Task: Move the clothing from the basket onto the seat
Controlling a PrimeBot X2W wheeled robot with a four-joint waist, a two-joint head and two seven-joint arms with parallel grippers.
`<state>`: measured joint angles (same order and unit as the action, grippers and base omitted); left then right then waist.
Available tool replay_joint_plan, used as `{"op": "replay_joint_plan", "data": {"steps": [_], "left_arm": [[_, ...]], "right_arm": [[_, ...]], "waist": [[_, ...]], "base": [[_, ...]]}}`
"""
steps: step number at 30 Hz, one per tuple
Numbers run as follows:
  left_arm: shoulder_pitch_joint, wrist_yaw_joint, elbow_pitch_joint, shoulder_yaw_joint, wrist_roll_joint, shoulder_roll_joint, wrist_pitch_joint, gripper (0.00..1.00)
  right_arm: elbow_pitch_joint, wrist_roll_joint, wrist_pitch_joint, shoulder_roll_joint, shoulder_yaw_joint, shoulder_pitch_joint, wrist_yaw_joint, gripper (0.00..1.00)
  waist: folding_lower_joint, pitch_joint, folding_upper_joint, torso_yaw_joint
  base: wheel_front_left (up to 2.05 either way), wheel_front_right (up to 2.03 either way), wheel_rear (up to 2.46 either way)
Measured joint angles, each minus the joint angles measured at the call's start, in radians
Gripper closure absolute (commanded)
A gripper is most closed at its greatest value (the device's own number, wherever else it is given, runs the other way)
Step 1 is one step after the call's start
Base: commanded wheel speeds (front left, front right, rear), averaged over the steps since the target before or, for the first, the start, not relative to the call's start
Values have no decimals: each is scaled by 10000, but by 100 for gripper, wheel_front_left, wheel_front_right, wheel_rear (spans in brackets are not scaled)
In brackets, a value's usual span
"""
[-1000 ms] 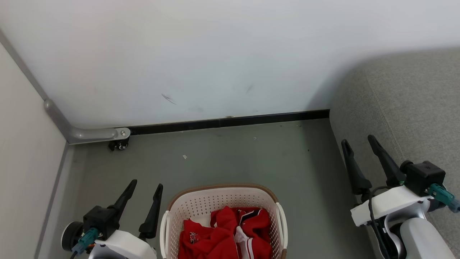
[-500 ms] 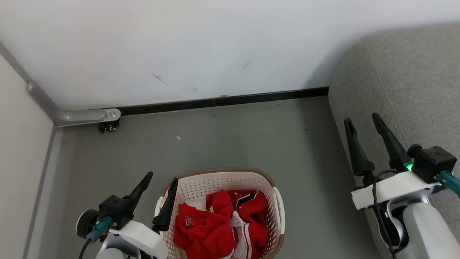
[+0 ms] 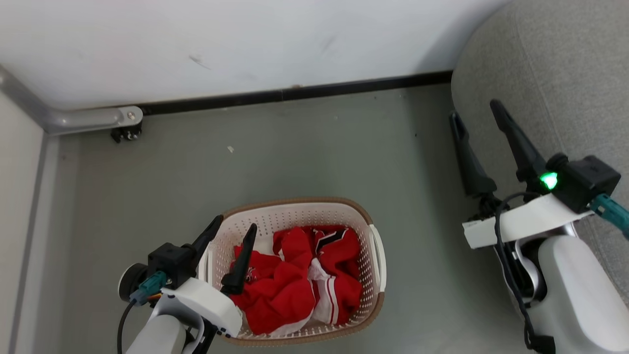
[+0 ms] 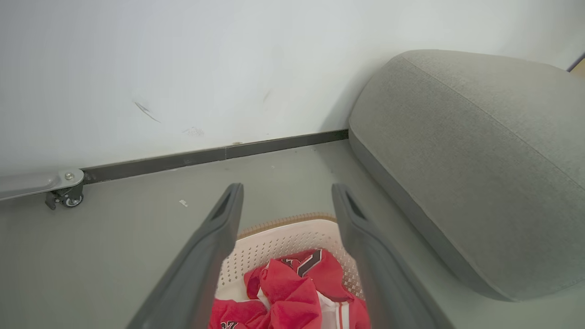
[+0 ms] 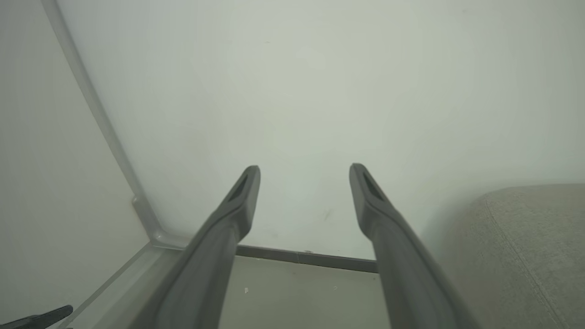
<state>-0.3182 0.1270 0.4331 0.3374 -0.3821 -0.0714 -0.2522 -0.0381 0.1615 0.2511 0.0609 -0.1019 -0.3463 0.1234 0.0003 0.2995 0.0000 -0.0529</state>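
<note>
PrimeBot X2W's left end effector [image 3: 236, 222] and right end effector [image 3: 473, 109] each have two long, tapering dark fingers [image 3: 516, 142] on a black block. Behind them sit a white wrist housing [image 3: 521, 221] and a pale grey forearm [image 3: 575, 290]. A green light [image 3: 549, 180] glows on the right wrist, and both wrists carry teal connectors [image 3: 609, 209] and black cables [image 3: 496, 223].
</note>
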Motion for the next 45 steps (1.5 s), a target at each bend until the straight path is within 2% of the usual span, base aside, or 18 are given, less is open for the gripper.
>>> {"op": "replay_joint_plan", "data": {"steps": [22,37,45], "left_arm": [[-1435,0,1526,686,-846,-77,1001,0],[-2840,0,1916,2169,-947,-92,1758,0],[-3365,0,2046,2834,-945,-247,2163,0]], "right_arm": [[658,-286,56,0,-174,-1764,0,0],[911,-268,56,-10,-136,-2760,0,0],[1026,167,56,-10,-188,-3149,0,0]], "waist": [[0,2196,0,-451],[0,3586,0,-829],[-1,4235,0,-1000]], "base": [[0,0,0],[0,0,0],[0,0,0]]}}
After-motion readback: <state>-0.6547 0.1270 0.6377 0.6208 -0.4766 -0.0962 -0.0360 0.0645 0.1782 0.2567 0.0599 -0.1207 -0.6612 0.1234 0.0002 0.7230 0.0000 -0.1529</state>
